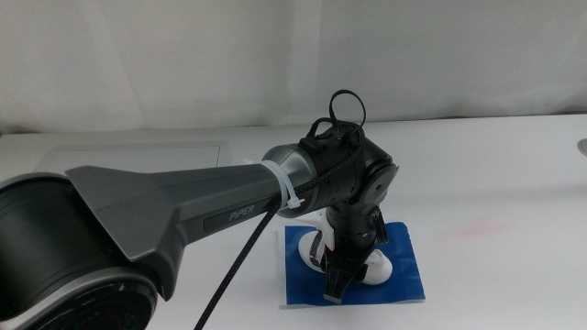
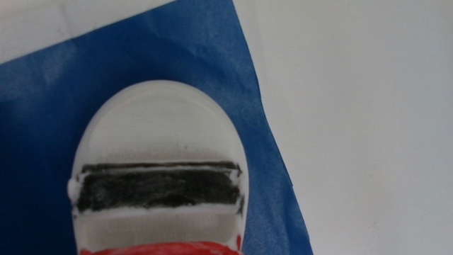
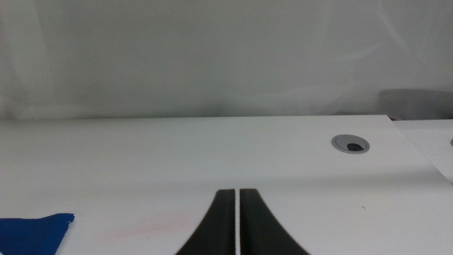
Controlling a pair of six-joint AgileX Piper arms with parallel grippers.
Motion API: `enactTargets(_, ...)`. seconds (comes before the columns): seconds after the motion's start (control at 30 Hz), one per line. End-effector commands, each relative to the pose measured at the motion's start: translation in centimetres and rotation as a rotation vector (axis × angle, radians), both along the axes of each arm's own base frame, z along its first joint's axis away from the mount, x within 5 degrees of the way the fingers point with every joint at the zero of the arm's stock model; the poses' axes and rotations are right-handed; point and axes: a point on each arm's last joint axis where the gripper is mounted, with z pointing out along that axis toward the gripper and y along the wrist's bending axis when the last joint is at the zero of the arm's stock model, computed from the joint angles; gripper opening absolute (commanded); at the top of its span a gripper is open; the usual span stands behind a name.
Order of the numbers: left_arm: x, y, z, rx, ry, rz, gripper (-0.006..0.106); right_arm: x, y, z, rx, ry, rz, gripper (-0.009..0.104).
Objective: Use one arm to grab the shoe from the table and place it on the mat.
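Observation:
My left arm (image 1: 183,215) reaches in from the left of the middle view, and its gripper (image 1: 337,280) points down over the blue mat (image 1: 404,275). It is shut on the small white shoe (image 1: 378,268), whose white ends show on both sides of the gripper, at or just above the mat. In the left wrist view the shoe (image 2: 159,127) fills the picture toe first, with its black strap and a red strap, over the mat (image 2: 42,106); the jaws are hidden. My right gripper (image 3: 236,205) is shut and empty, low over the white table (image 3: 212,156), away from the shoe.
A silver-framed panel (image 1: 138,151) lies in the table at the back left. A grey round cable hole (image 3: 350,144) sits in the table near the far right edge. A corner of the mat (image 3: 35,230) shows in the right wrist view. A white wall stands behind.

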Motion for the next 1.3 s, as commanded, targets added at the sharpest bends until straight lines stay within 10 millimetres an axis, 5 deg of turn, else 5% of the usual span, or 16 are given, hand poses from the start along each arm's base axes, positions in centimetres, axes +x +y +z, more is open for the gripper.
enactTargets(0.0,-0.1,-0.2,-1.3,0.005,0.011,0.011,-0.003,0.0,-0.1,-0.1,-0.008,-0.014,-0.008,-0.003)
enactTargets(0.87,-0.1,-0.2,-0.7,-0.003,0.001,0.011,0.000,0.0,-0.1,-0.1,-0.008,-0.014,-0.008,-0.003)
enactTargets(0.97,-0.1,-0.2,-0.5,-0.004,-0.002,0.010,0.017,0.0,-0.1,-0.1,-0.008,-0.014,-0.008,-0.003)
enactTargets(1.17,0.4,-0.5,-0.2,-0.041,-0.061,-0.010,0.093,0.0,-0.1,-0.1,-0.008,-0.014,-0.008,-0.003)
enactTargets(1.27,0.3,-0.4,0.2,-0.040,-0.060,-0.009,0.093,0.0,-0.1,-0.1,-0.008,-0.014,-0.008,-0.003)
